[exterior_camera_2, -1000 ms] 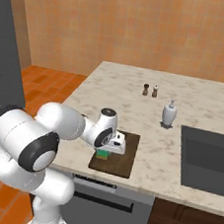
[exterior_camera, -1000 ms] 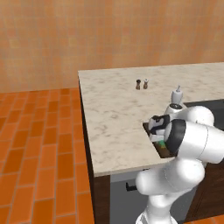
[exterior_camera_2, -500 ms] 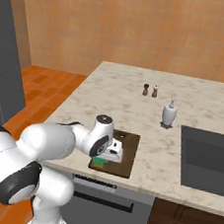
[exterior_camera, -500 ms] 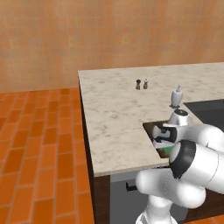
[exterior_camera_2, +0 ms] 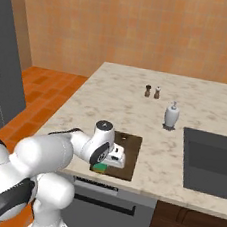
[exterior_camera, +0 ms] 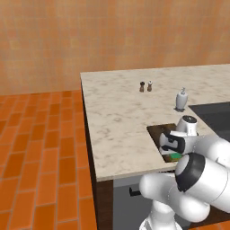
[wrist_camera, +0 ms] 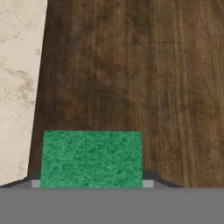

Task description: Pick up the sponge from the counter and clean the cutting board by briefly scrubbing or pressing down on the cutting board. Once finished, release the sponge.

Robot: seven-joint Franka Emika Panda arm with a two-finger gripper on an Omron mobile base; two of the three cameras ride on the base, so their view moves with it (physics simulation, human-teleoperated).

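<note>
Soap dispenser point(exterior_camera_2: 171, 115), two shakers point(exterior_camera_2: 152, 91), sink point(exterior_camera_2: 210, 162).

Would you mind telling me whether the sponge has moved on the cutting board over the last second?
Yes. The sponge, held in the gripper, has slid toward the front edge of the cutting board, away from the soap dispenser.

White arm with dark joints, bent sharply at the elbow and reaching forward and down from the base, its wrist turned downward. Pincer point(exterior_camera_2: 108, 163) low at the arm's end, pointing down, its fingertips point(wrist_camera: 148, 183) drawn in against either side of a block held between them.
</note>
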